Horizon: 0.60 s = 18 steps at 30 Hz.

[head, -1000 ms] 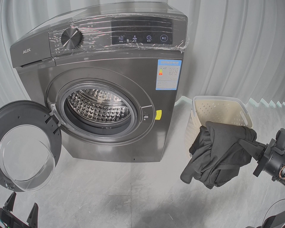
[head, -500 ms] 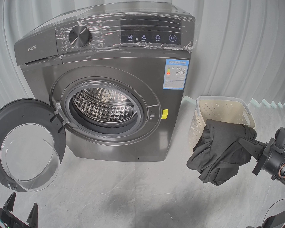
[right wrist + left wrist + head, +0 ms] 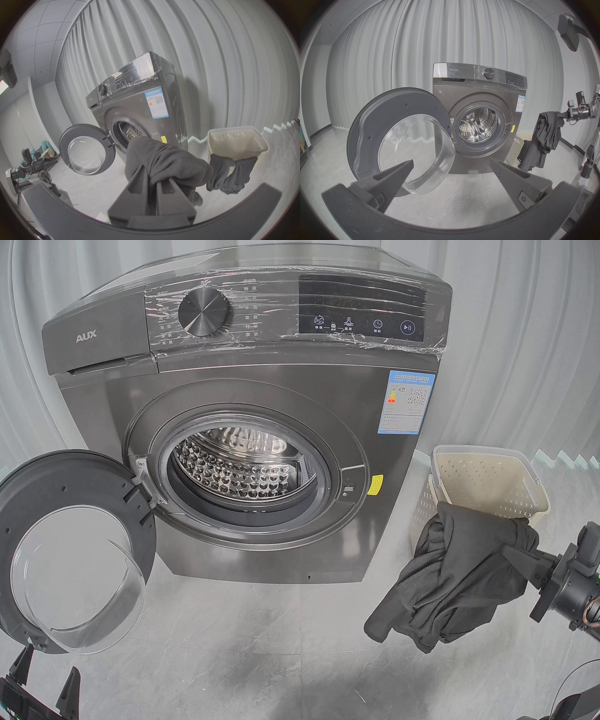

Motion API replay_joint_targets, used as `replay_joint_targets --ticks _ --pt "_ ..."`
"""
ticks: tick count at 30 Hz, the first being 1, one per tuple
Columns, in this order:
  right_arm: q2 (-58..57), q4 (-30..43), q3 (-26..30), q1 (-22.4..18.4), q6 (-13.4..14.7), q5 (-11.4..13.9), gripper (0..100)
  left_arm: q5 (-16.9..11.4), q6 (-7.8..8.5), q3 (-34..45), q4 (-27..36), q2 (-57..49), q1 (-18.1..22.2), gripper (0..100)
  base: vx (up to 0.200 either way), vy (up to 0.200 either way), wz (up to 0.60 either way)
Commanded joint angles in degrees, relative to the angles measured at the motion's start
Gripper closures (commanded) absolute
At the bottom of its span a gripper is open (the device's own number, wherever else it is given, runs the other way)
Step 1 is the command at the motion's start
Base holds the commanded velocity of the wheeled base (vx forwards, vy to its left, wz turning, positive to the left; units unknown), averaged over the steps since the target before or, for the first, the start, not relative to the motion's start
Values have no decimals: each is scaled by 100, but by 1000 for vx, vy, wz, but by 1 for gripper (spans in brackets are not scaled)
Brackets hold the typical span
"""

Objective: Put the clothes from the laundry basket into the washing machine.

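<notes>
Dark garment (image 3: 459, 577) hung from my right gripper (image 3: 515, 551), clear of the floor.
I had its jaws pinched on a fold of the cloth, which dangled just in front of the cream laundry basket (image 3: 494, 484). The washing machine (image 3: 281, 384) stood near, its door (image 3: 62, 480) swung wide. My left gripper (image 3: 451, 162) sat low before that door, jaws spread.

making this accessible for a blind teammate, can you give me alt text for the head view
The right gripper, shut on a dark garment, holds it hanging by the cream laundry basket. To its left stands a grey washing machine, its round door swung open and its metal drum showing.
</notes>
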Motion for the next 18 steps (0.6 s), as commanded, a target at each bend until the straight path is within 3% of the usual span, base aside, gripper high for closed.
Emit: replay_joint_targets --ticks 1,4,14,18 --pt "-459 9 552 -203 126 3 100 1 1 92 0 -86 1 0 -200 0 0" --pt "-433 -9 552 -264 258 3 100 1 1 92 0 -86 1 0 -67 0 0" --pt "-424 -27 526 -352 258 -6 100 1 1 92 0 -86 1 0 0 0 0" --pt "-398 -35 491 -388 267 -6 100 1 1 92 0 -86 1 0 0 200 0"
